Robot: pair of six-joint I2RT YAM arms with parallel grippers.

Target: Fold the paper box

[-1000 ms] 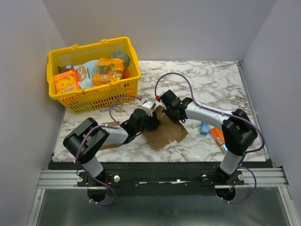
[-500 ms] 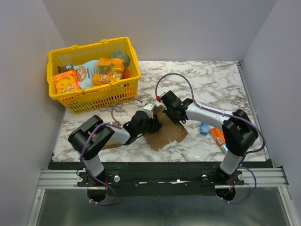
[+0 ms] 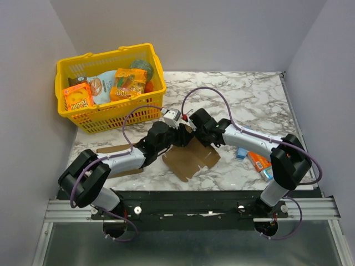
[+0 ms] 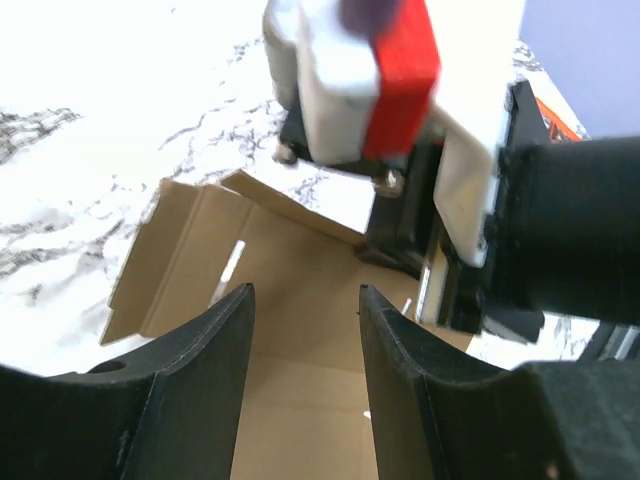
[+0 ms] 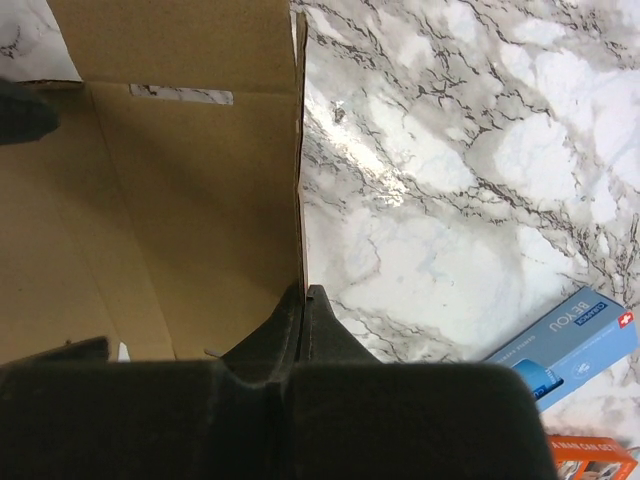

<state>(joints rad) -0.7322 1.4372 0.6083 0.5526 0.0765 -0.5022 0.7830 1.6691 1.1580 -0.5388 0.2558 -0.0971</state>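
The paper box [image 3: 191, 158] lies opened out on the marble table [image 3: 249, 94], near the front edge and between the two arms; the left gripper [image 4: 305, 300] hangs over its far part with the fingers spread, and the brown panel shows in the gap; the right gripper [image 5: 303, 292] is pressed together on the edge of one flap. Both wrists crowd over that same far corner; the right gripper's body fills much of the left wrist view. A yellow basket [image 3: 119, 113] with food packets [image 3: 127, 83] stands at the far left; a flat brown cardboard piece [image 3: 112, 148] lies under the left arm; a blue carton [image 3: 242, 151] and an orange pack [image 3: 256, 160] lie right of the box, just beside the right arm. The table is white with grey veins; grey walls [image 3: 183, 33] close it on three sides; a metal rail [image 3: 188, 208] runs along the near edge.
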